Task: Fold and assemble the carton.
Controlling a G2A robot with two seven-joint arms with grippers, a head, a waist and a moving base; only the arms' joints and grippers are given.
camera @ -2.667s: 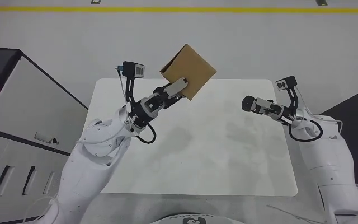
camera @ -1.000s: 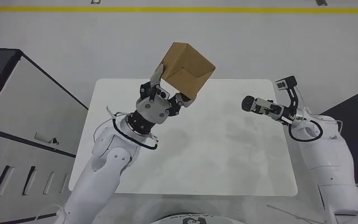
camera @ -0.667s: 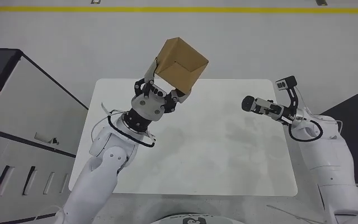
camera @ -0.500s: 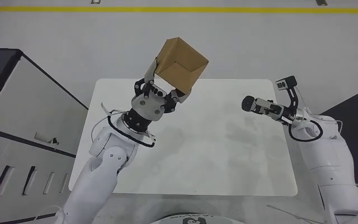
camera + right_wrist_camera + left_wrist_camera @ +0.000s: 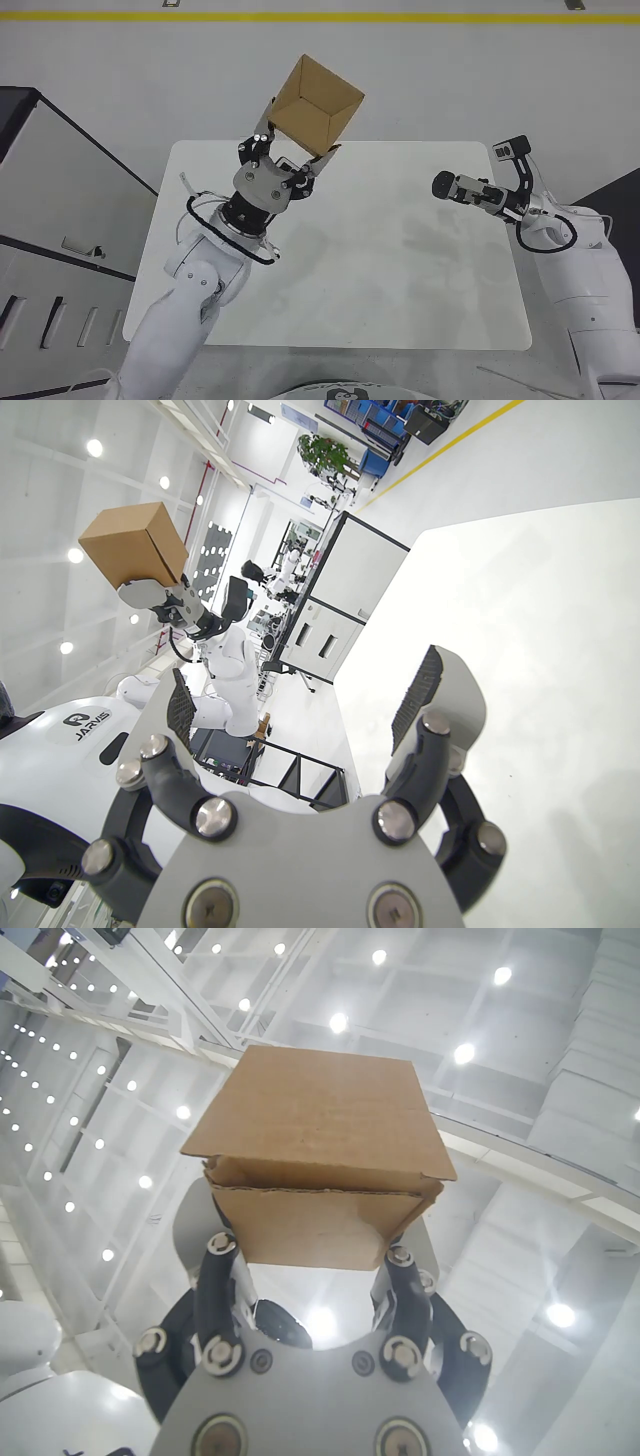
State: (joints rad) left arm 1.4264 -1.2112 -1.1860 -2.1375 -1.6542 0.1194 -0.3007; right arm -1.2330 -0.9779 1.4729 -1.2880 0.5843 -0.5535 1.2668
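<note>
A brown cardboard carton (image 5: 315, 103) is raised high above the far left part of the white table (image 5: 400, 270), its open side turned up toward the top camera. My left gripper (image 5: 290, 150) is shut on the carton's lower end, one finger on each side. In the left wrist view the carton (image 5: 320, 1138) stands between the fingers (image 5: 220, 1268) against the ceiling. In the right wrist view the carton (image 5: 132, 542) is far off, in the left gripper (image 5: 150, 592). My right gripper (image 5: 305, 695) hangs open over the table's right side, nothing between its pads (image 5: 417, 695); from above it (image 5: 443, 185) points left.
A grey cabinet (image 5: 50, 190) stands along the table's left edge. A yellow line (image 5: 320, 16) runs across the floor beyond the table.
My left arm has lifted the carton and turned it over, so its open side now faces up. The right arm has not moved.
</note>
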